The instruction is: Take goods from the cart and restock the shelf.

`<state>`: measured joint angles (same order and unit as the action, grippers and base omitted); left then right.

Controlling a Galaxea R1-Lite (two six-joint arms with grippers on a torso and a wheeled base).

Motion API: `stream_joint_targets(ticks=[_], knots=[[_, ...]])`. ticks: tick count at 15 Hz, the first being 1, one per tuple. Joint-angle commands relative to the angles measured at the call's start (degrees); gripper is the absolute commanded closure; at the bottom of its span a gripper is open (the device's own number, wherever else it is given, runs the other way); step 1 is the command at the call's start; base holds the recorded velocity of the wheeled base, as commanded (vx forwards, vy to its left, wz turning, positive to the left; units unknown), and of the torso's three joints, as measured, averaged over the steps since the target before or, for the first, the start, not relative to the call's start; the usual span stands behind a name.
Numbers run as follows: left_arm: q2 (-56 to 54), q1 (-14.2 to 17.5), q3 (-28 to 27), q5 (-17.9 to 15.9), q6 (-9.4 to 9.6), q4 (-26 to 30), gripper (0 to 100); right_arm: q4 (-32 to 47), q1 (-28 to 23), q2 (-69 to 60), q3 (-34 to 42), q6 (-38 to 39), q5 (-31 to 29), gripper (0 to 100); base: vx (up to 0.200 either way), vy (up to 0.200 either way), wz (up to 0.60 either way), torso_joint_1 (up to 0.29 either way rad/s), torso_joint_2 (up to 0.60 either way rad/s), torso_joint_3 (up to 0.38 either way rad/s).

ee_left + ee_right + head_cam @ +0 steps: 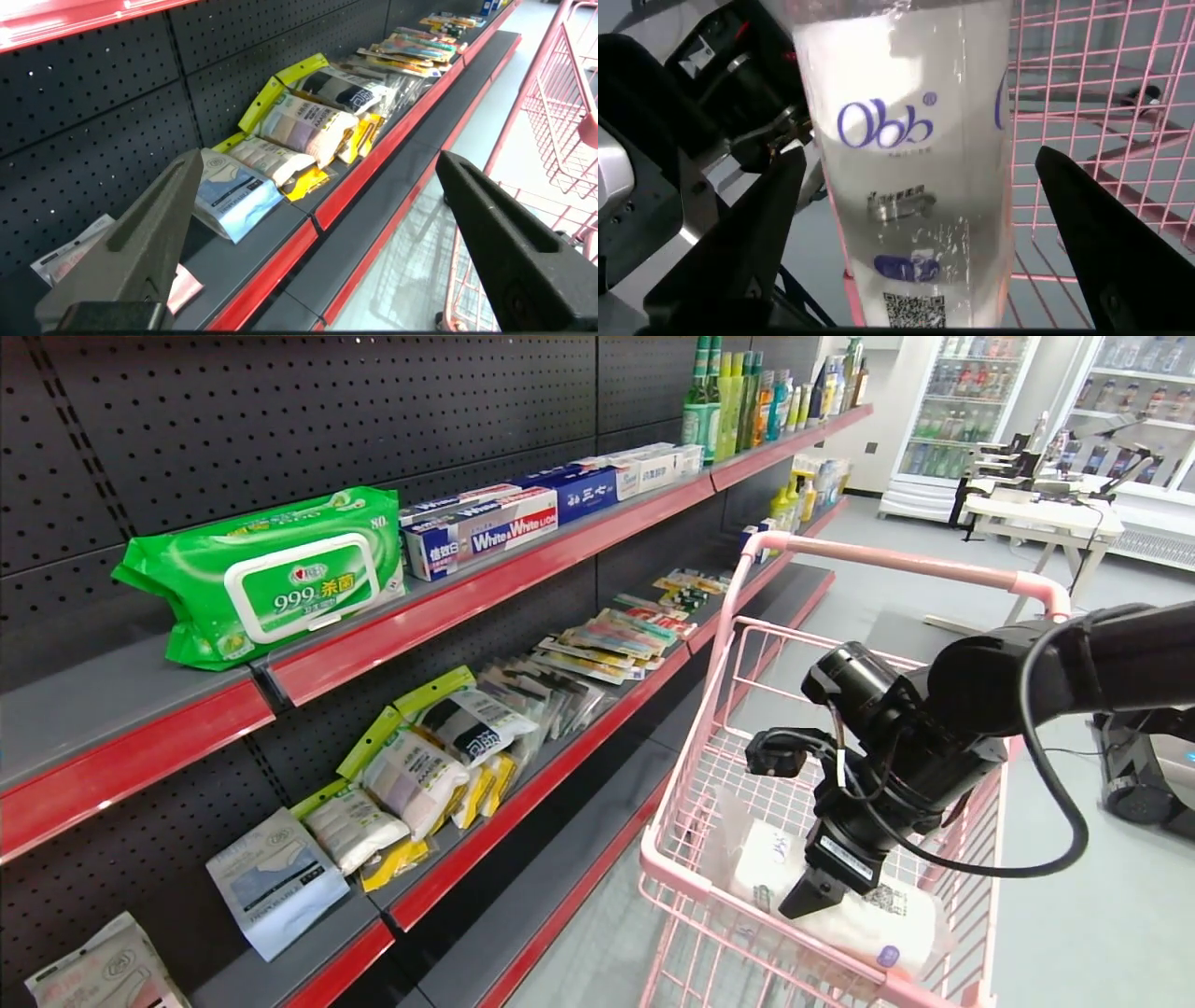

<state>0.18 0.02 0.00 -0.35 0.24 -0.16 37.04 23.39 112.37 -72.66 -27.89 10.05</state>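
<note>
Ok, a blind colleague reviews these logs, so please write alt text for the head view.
The right gripper hangs inside a pink shopping cart, its tip at a white plastic-wrapped pack. On the left, red-edged shelves hold a green wet-wipes pack, toothpaste boxes and rows of small packets.

light: bright, even | shadows: soft (under shelves [93,709]) | edges: bowed
</note>
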Motion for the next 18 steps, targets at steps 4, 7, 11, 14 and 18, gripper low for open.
stream_joint_targets(ticks=[4, 7, 11, 14, 18], knots=[[-0.01, -0.02, 0.00, 0.00, 0.02, -0.02, 0, -0.56, -0.10, 4.70, -1.26, -0.06, -0.64, 0, 0.000, 0.000, 0.00, 0.000, 0.00, 0.000], [-0.01, -0.02, 0.00, 0.00, 0.02, -0.02, 0, -0.56, -0.01, 6.19, -2.40, -0.41, -1.08, 0, 0.000, 0.000, 0.00, 0.000, 0.00, 0.000], [-0.01, -0.02, 0.00, 0.00, 0.02, -0.02, 0, -0.82, -0.01, 8.92, -3.90, -1.02, -4.77, 0, 0.000, 0.000, 0.00, 0.000, 0.00, 0.000], [-0.01, 0.06, 0.00, 0.00, 0.02, -0.02, 0, -1.97, -0.01, 10.15, -3.98, -2.34, -6.71, 0, 0.000, 0.000, 0.00, 0.000, 0.00, 0.000], [-0.01, 0.06, 0.00, 0.00, 0.02, -0.02, 0, -2.49, -0.01, 11.73, -4.16, -3.05, -10.13, 0, 0.000, 0.000, 0.00, 0.000, 0.00, 0.000]])
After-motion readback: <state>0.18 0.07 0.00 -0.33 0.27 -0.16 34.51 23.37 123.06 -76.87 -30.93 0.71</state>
